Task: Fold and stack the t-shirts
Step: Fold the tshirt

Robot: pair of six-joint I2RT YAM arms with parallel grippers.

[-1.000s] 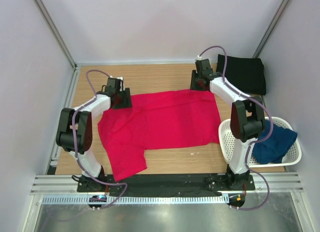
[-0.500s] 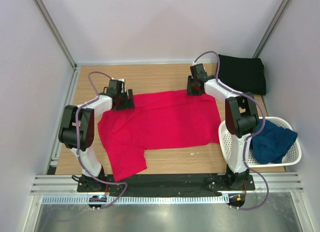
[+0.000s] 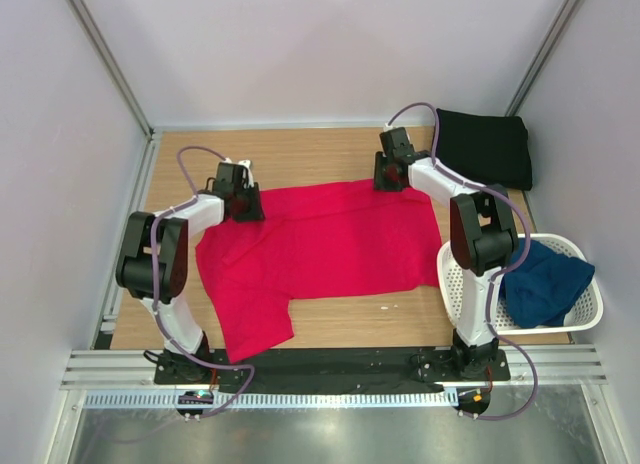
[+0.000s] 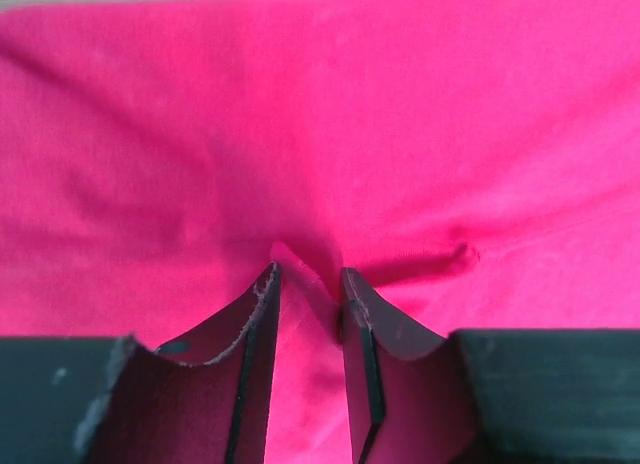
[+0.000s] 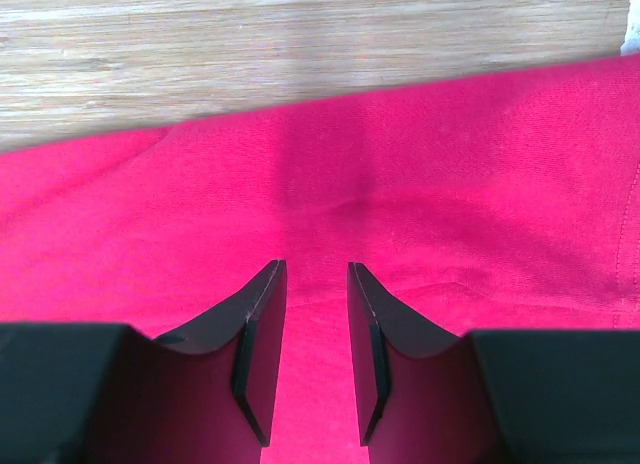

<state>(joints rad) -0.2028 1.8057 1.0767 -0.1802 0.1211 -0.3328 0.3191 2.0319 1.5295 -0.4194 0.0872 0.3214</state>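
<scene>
**Both grippers low on the far edge of the red shirt**

At the left, the left gripper (image 4: 308, 274) sits low on the far left corner of the red t-shirt (image 3: 320, 249), near the shoulder. In the left wrist view its two dark fingers (image 4: 252, 324) stand a narrow gap apart. A small ridge of red cloth rises between their tips, with creases running out from it to the right, so they are pinching the fabric.

The red t-shirt lies spread across the middle of the wooden table (image 3: 300, 154), mostly flat. One sleeve reaches toward the near left, and its right edge stops just beside the basket.

The right gripper (image 5: 317, 267) is down on the shirt's far edge, toward the far right corner. In the right wrist view its fingers are likewise only a narrow gap apart, with red cloth showing between and around them and the shirt's edge and bare wood just beyond. The cloth there looks almost smooth, and I cannot tell whether the fingers have caught any of it.

Further right, the black t-shirt (image 3: 483, 147) lies folded at the table's far right corner, apart from the red one. At the near right stands the white basket (image 3: 590, 309), with the navy t-shirt (image 3: 548, 284) bunched inside it.
</scene>
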